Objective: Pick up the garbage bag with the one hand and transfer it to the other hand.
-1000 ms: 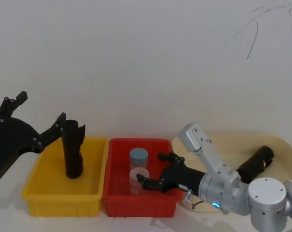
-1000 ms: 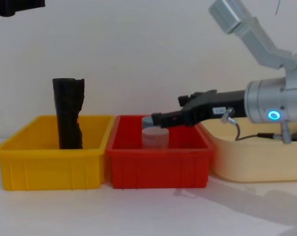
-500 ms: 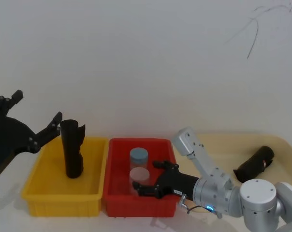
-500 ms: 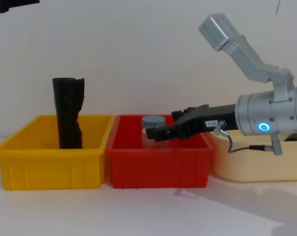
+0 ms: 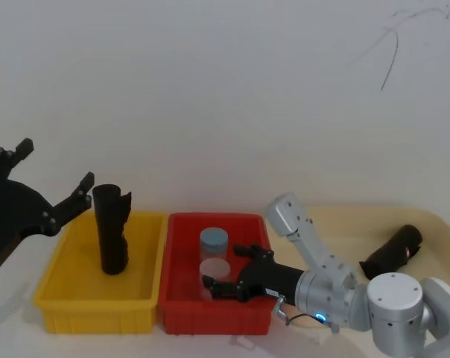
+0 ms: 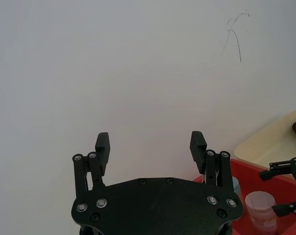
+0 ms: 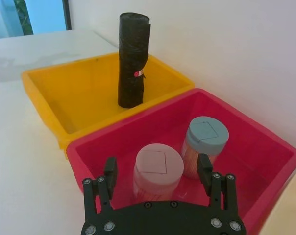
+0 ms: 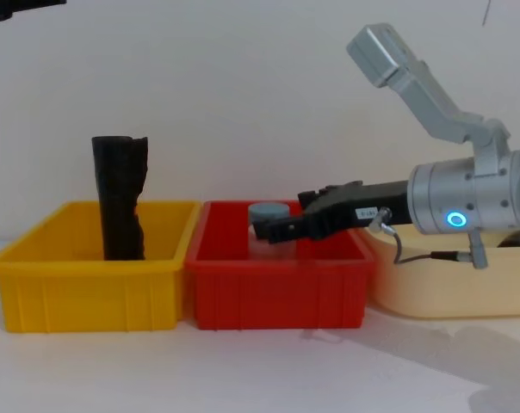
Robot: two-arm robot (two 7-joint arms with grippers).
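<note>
Nearest the robot, right gripper [image 5: 226, 270] with fingers spread over the red bin [image 5: 182, 313], flanking the pink-lidded jar [image 5: 214, 271]. Farther left, garbage bag [image 5: 111, 229] upright in yellow bin [image 5: 61, 309]; left gripper [image 5: 52, 175] spread, raised beside it.

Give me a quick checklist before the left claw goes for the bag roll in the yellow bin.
1. Bag roll upright in yellow bin: ok.
2. Left claw open: ok.
3. Left claw around the roll: not ok, it hangs beside and above it.
4. Right claw open for the handover: ok.
5. Right claw away from the jars: not ok, it sits over the red bin with its fingers either side of the pink jar.
</note>
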